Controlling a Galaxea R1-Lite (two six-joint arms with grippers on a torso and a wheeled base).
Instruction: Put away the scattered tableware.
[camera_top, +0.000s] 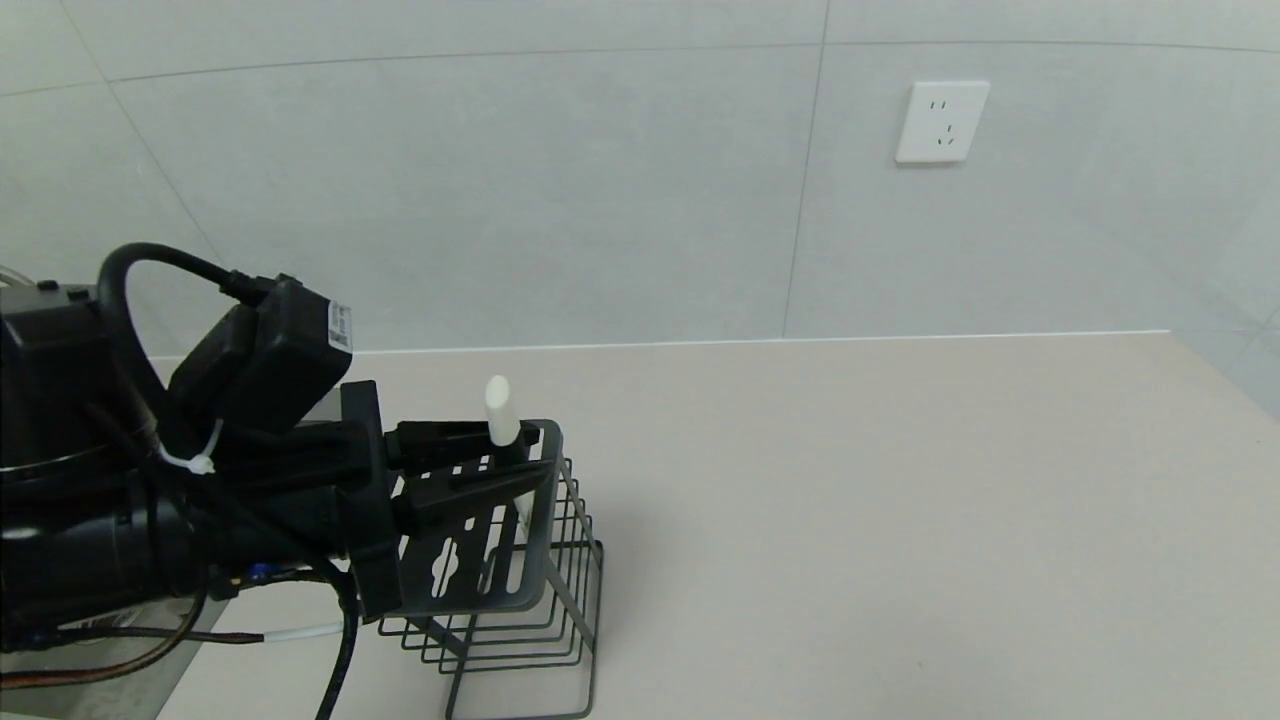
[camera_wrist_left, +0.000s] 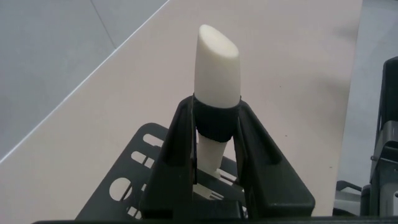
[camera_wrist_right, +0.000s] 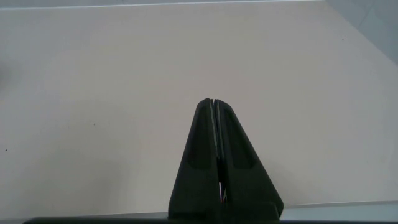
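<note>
My left gripper (camera_top: 512, 455) is shut on a white-handled utensil (camera_top: 499, 408) with a dark band, held upright over the grey perforated cutlery holder (camera_top: 520, 560) of a dark wire rack (camera_top: 540, 640). In the left wrist view the white handle (camera_wrist_left: 216, 62) stands up between the fingers (camera_wrist_left: 180, 149), its lower part going down into the holder (camera_wrist_left: 130, 180). The utensil's working end is hidden inside. My right gripper (camera_wrist_right: 214, 106) is shut with nothing in it, above bare beige countertop (camera_wrist_right: 93, 93).
The beige countertop (camera_top: 900, 500) stretches to the right of the rack, bounded by a grey tiled wall with a white socket (camera_top: 941, 121). A metal sink edge (camera_top: 90, 680) shows at the lower left.
</note>
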